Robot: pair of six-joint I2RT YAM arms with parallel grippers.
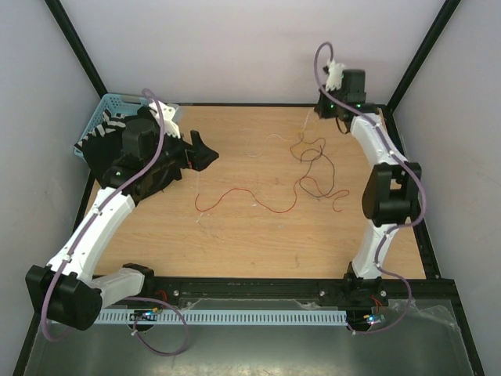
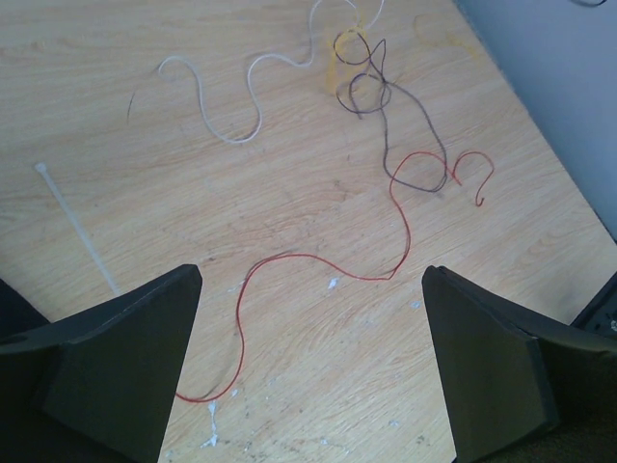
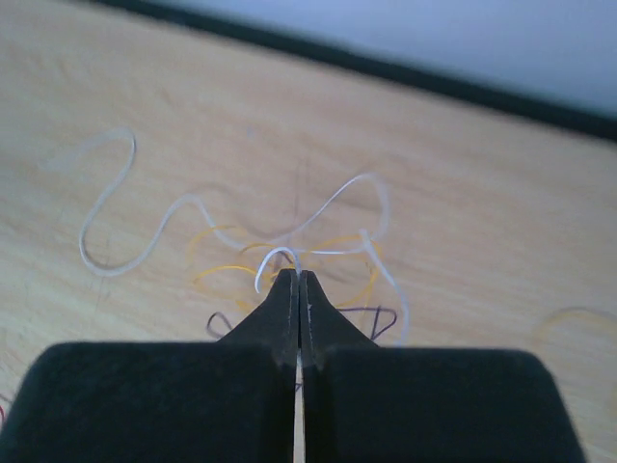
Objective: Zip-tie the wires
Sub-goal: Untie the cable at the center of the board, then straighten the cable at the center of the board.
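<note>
Bare table (image 1: pixel 235 243) is left open along the near edge, between the two arms. The middle and far right are crossed by the loose wires (image 1: pixel 311 159), with the zip tie (image 2: pixel 77 227) lying left of them. The far left corner is taken up by a blue basket (image 1: pixel 98 117). Three sides are closed off by walls.

Right gripper (image 3: pixel 297 282), 2 jaws tight on whitish wires (image 3: pixel 275 252) (orange loops behind)
</note>
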